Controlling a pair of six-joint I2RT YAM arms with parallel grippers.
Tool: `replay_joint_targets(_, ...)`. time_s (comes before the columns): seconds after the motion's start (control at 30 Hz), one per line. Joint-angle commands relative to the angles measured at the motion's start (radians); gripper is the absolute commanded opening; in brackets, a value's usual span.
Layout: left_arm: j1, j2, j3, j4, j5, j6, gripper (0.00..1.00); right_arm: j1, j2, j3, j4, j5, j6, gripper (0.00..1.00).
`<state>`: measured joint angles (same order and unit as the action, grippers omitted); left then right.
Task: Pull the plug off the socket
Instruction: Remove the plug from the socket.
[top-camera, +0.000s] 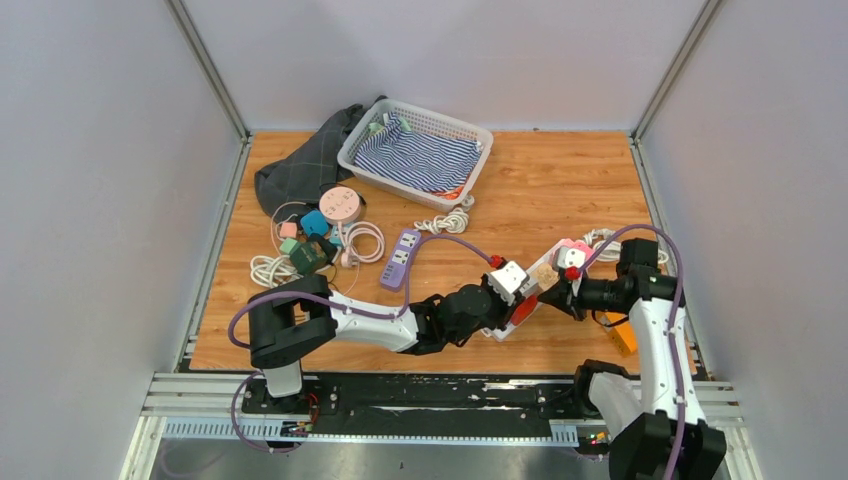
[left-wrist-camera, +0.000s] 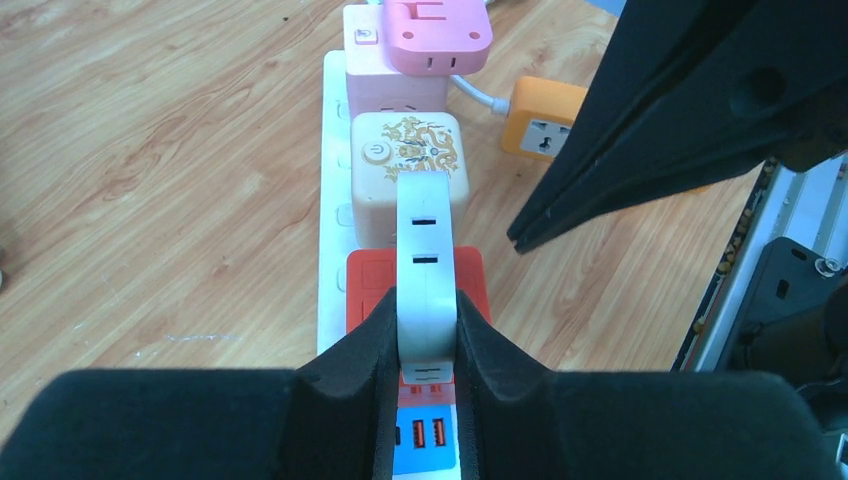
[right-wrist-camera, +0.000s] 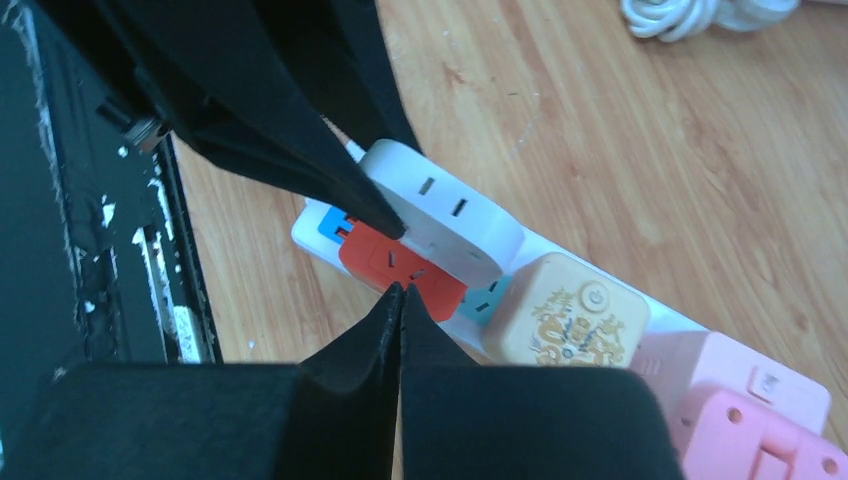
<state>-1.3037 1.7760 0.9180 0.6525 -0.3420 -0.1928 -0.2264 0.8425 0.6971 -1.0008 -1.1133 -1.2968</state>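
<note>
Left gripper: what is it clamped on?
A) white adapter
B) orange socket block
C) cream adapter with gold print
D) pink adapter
A: in the left wrist view, the left gripper has a pad pressed against each side of the white adapter.

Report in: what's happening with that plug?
Left gripper shut on white plug. Plug sits over red adapter on power strip. Right gripper shut, empty, close by.

The right pincer (right-wrist-camera: 400, 295), pressed together, points at a red square plastic plug (right-wrist-camera: 395, 262); a white rounded plastic adapter (right-wrist-camera: 450, 225) sits just beyond.
</note>
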Motion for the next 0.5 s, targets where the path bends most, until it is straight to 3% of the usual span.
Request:
replay_joint_targets(0.0, 0.011, 0.01, -0.022, -0.009, 0.025, -0.023, 0.0, 0.058, 0.059, 0.015, -0.117, -0.018, -0.179, 0.0)
replay_joint_targets(0.2, 0.023, -0.007, -0.029, -0.01, 0.042, -0.063, 0.0, 0.16, 0.051, 0.065, -0.106, -0.011, -0.129, 0.0)
replay_joint_targets(0.47, 0.023, -0.022, -0.037, -0.009, 0.042, -0.107, 0.0, 0.16, -0.059, -0.072, 0.111, 0.103, 0.004, 0.06)
